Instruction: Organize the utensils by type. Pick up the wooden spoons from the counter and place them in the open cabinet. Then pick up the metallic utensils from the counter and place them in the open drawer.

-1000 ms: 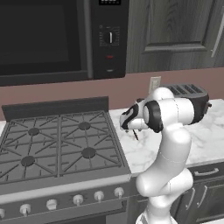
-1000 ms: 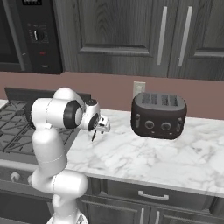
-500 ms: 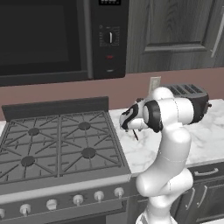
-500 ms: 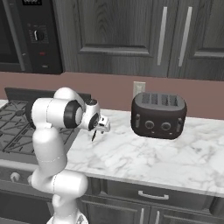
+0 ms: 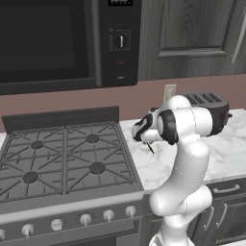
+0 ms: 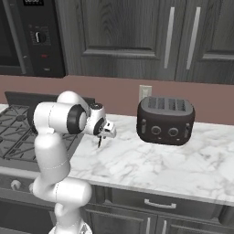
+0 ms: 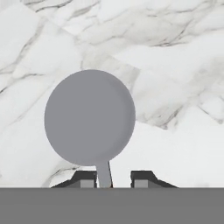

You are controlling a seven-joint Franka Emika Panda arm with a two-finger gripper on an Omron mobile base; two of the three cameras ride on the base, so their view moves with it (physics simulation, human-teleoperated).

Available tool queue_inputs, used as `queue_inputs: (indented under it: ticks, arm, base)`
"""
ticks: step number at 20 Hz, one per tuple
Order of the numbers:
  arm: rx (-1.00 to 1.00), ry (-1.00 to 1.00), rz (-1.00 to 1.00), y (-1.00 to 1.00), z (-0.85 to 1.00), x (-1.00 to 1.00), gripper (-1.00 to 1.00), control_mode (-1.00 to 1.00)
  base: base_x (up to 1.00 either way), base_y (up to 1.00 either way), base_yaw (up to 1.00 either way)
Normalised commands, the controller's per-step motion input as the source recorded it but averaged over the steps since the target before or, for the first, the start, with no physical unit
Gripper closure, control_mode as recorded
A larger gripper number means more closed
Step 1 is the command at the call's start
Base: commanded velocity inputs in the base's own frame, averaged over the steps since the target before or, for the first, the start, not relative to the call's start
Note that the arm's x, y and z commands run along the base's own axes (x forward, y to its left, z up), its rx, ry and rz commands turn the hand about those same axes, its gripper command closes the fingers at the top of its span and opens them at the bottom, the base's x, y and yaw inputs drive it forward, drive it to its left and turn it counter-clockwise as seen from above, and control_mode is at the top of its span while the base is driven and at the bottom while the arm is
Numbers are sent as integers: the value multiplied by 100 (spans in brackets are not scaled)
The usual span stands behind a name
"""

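In the hand view a metallic utensil (image 7: 89, 117) with a round flat grey head lies over the white marble counter (image 7: 175, 65). Its thin stem runs down between the fingertips of my gripper (image 7: 113, 177). The jaws stand narrow about the stem: the left tip is against it and the right tip is a small gap away. The handle is hidden below. In the base views my gripper (image 5: 149, 143) (image 6: 108, 132) hangs low over the counter (image 5: 226, 144) (image 6: 160, 160), just right of the stove, with a thin dark sliver (image 6: 99, 142) under it. The wooden spoons are out of view.
A dark toaster (image 5: 216, 103) (image 6: 165, 119) stands at the back of the counter, right of the hand. The black gas stove (image 5: 62, 158) (image 6: 13, 128) borders the counter on the left. A microwave (image 5: 48, 43) hangs above the stove. Closed dark cabinet doors (image 6: 183, 36) line the wall.
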Motion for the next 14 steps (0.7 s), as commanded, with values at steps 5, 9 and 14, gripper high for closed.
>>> queue_inputs:
  ticks: [5,9,14]
  arm:
    - [0,0,0,0,-8,0,100,-100]
    - [-3,0,0,0,-33,0,100,-100]
    - [-1,1,0,0,-71,0,100,-100]
  base:
    - [0,0,0]
    - [0,0,0]
    - [0,0,0]
